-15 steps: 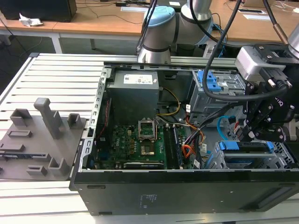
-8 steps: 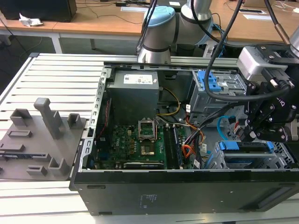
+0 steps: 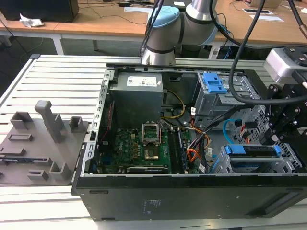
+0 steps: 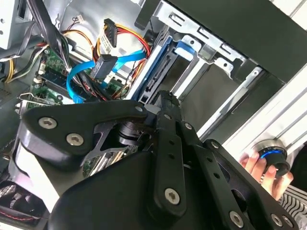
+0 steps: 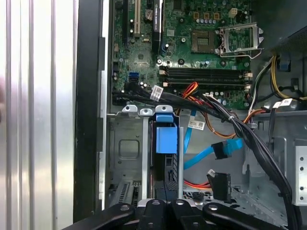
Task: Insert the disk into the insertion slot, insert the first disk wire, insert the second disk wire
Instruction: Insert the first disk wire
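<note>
The disk (image 3: 252,151), in its bright blue carrier, stands on edge inside the insertion slot (image 3: 293,160) at the exterior view's right. My black gripper (image 3: 283,132) hangs over the disk's outer end. In the first wrist view the disk (image 5: 164,139) runs down under my gripper (image 5: 165,211), whose fingers are closed together at the disk's end. The first disk wire (image 5: 219,184) ends in a loose black plug beside the slot (image 5: 125,148). The light-blue second disk wire (image 5: 211,153) lies free next to it. In the second wrist view both plugs hang unplugged: multicoloured (image 4: 110,26), blue (image 4: 103,64).
The open black computer case (image 3: 182,194) lies on a slatted metal table (image 3: 62,81). It holds a green motherboard (image 3: 134,146), a power supply (image 3: 136,96) and a grey cage with a blue latch (image 3: 213,82). A grey fixture (image 3: 41,143) sits left. A person's hand (image 4: 261,167) holds a knob.
</note>
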